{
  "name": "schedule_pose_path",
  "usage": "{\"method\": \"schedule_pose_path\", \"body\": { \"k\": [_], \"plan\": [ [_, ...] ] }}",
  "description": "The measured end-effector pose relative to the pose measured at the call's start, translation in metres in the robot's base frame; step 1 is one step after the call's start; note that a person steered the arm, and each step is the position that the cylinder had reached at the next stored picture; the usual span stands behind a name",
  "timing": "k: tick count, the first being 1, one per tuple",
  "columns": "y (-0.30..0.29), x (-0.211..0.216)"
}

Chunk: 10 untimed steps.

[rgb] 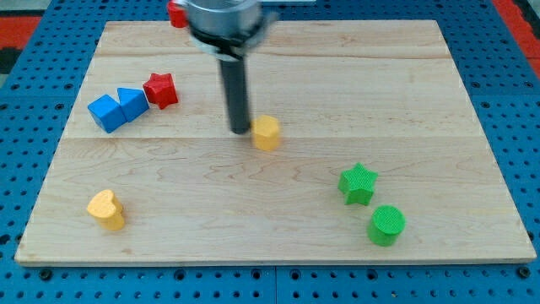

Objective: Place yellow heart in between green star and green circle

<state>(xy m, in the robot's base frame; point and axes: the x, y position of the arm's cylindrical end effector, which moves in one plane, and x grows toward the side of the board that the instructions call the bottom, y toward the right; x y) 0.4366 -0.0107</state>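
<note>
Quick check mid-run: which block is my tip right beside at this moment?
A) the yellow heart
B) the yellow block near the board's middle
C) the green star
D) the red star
B: my tip sits just to the view's left of the yellow block near the middle, while the yellow heart lies far off at the view's bottom left.

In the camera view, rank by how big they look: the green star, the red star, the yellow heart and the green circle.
1. green star
2. yellow heart and green circle, alike
3. red star, which sits farther up the view, so distance may shrink it

My tip touches none.
</note>
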Motion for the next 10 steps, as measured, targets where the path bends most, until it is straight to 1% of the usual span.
{"method": "schedule_pose_path", "body": {
  "k": [1,2,3,4,5,7,8,9,10],
  "plan": [
    [0.018,-0.011],
    [0.05,0.0],
    [0.069,0.047],
    [-0.015,0.021],
    [-0.138,0.017],
    [-0.255,0.093],
    [-0.239,0.109],
    [-0.176,0.12],
    [-0.192,0.126]
  ]
}}
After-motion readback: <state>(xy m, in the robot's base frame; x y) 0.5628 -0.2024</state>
